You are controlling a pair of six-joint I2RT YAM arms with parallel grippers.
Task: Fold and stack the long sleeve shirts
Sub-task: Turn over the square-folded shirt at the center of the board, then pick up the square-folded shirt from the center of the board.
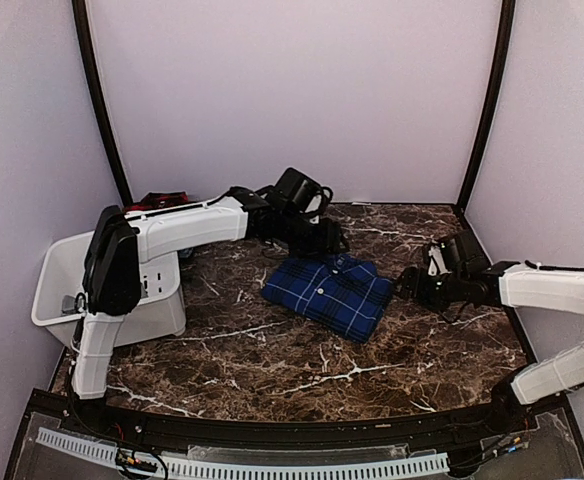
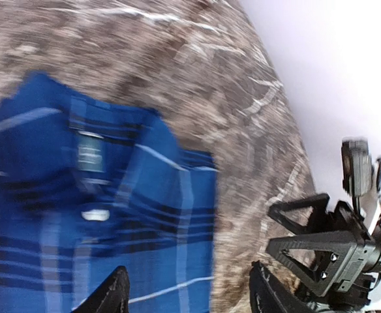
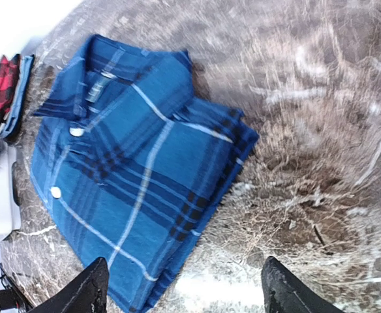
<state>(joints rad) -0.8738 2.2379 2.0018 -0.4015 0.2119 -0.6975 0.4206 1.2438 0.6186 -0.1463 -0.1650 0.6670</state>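
Blue plaid shirt [image 1: 329,293] lies folded into a compact rectangle at mid-table, collar toward the back wall, white buttons facing up. It rests flat on the brown marble table [image 1: 272,365], nothing stacked on it.

Red shirt [image 1: 160,201] sits at the far left back corner, well apart from the blue one and just behind the white bin [image 1: 62,290]. You cannot tell from these views whether it is folded.

Your left gripper [image 1: 327,240] hovers at the blue shirt's collar end, jaws spread, nothing caught between them. The wrist view is blurred, but the fingertips are clear of the cloth.

Your right gripper [image 1: 412,285] hangs low over the marble, just beside the shirt's right edge. Its jaws stand wide and hold nothing, with the folded shirt and bare table showing between the fingers [image 3: 89,290].
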